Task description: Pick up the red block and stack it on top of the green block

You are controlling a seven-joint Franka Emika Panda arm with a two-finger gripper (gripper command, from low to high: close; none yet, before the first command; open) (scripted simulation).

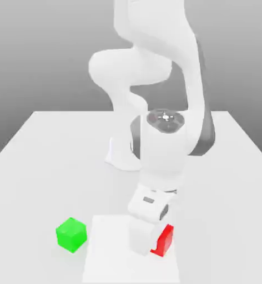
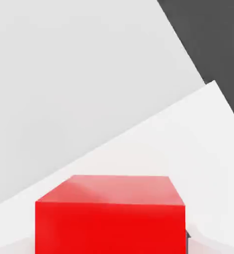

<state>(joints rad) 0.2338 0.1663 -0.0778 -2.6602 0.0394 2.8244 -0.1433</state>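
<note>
Red block [image 1: 165,241] seen at claw [image 1: 156,242], on or just above white mat [image 1: 105,249], toward ext. view's right; mat contact can't be confirmed. Claw drawn together, judged clamped on red block: near finger set against one side, far side mostly hidden. Opening approx. block width, i.e. well short of wide.

Handling (est.): block prob. light, rigid, non-fragile; flat faces, so no squeeze damage expected. Smooth faces may be a bit slippery; slip or twist poss. if gripped off-centre. Best hold: two opp. vert. faces, mid-height, top & underside left free for stacking.

Green block [image 1: 71,235] on table [image 1: 30,183], beside mat, well apart, nothing on it. Next: straight lift, then carry over, level, w/ faces aligned.
</note>
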